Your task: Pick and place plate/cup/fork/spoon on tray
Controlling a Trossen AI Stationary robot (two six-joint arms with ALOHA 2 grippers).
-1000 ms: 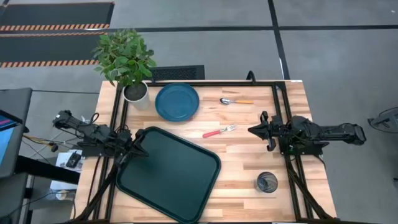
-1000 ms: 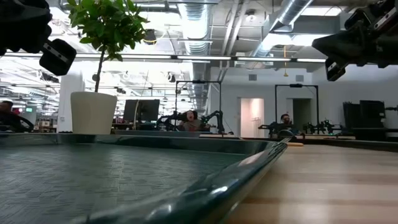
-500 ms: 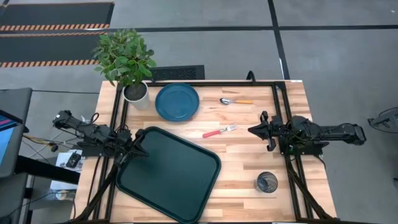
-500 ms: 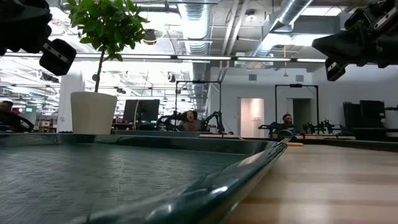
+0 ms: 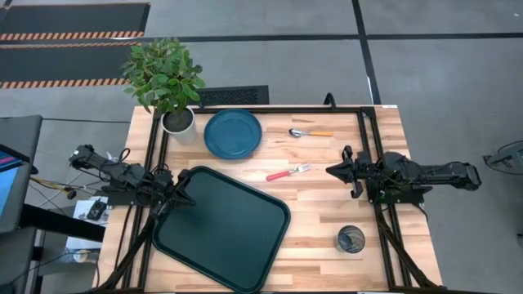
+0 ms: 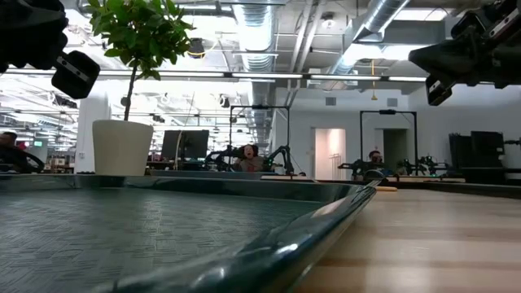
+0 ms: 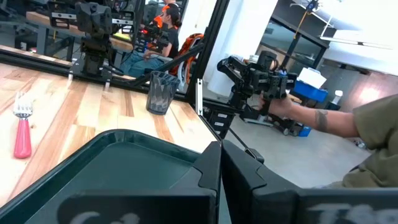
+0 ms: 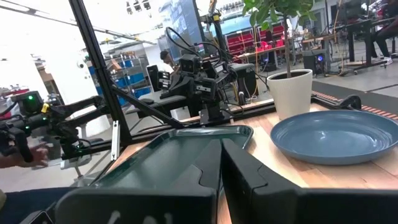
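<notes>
The dark-green tray [image 5: 222, 229] lies on the table's near left. The dark-blue plate [image 5: 233, 134] lies at the far middle, beside a white plant pot. The orange-handled spoon [image 5: 310, 132] lies right of the plate. The pink-red-handled fork [image 5: 287, 172] lies mid-table. The dark cup [image 5: 350, 239] stands at the near right. My left gripper [image 5: 188, 198] is shut and empty over the tray's left corner [image 7: 155, 163]. My right gripper [image 5: 330, 171] is shut and empty, right of the fork; its wrist view shows the plate [image 8: 336, 137] and tray [image 8: 180, 155].
A potted plant in a white pot [image 5: 177, 121] stands at the table's far left corner, next to the plate. Black frame rails [image 5: 362, 155] run along both table sides. Bare wood lies between the tray and the cup. People show in the room beyond [image 7: 348, 121].
</notes>
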